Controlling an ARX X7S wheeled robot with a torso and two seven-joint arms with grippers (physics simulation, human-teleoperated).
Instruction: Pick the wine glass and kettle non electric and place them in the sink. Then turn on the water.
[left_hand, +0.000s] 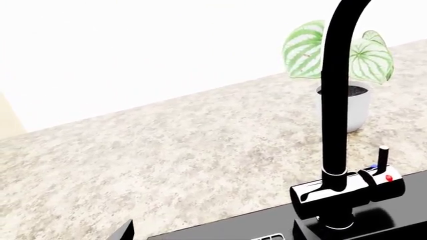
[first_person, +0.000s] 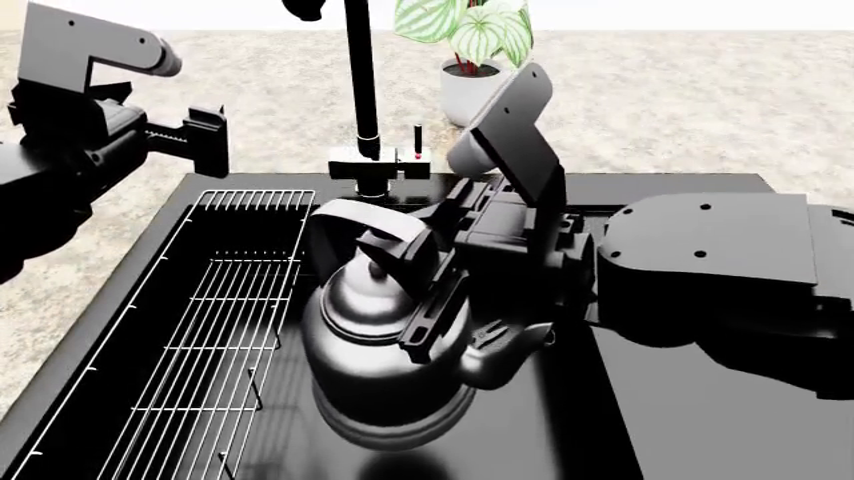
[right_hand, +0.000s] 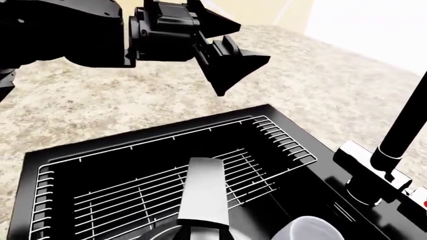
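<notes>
The dark grey kettle is low inside the black sink, tilted, beside the white wire rack. My right gripper is shut on its arched handle. In the right wrist view the pale wine glass shows in the basin next to the kettle; in the head view my right arm hides it. My left gripper is open and empty, above the sink's far left corner and level with the faucet. The faucet's lever stands upright.
A white plant pot with green leaves stands on the speckled counter behind the faucet. The sink's flat drainboard lies to the right under my right arm. A white wall runs behind the counter.
</notes>
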